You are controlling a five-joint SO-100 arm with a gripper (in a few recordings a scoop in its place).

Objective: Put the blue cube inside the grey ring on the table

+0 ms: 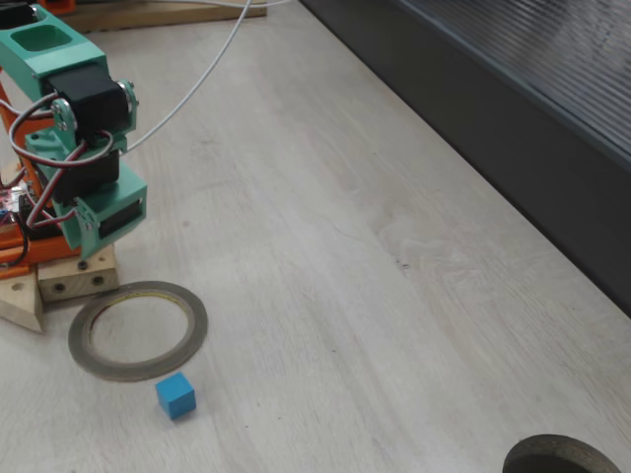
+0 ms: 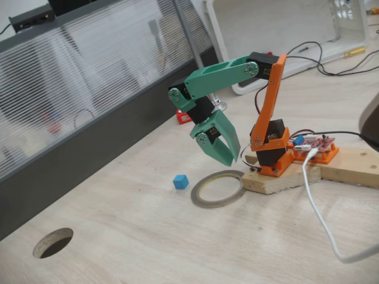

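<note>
The small blue cube rests on the pale wood-grain table, just outside the grey ring. The ring lies flat next to the arm's wooden base, and its hole has nothing in it. My green gripper hangs tip-down a little above the ring's far edge, to the right of the cube. Its fingers are part open and hold nothing. In a fixed view the green arm stands at the upper left, above the ring, with the fingertips hidden.
A dark ribbed panel runs along the table's far side. A round hole in the table sits near one corner. The wooden base block and a white cable lie beside the arm.
</note>
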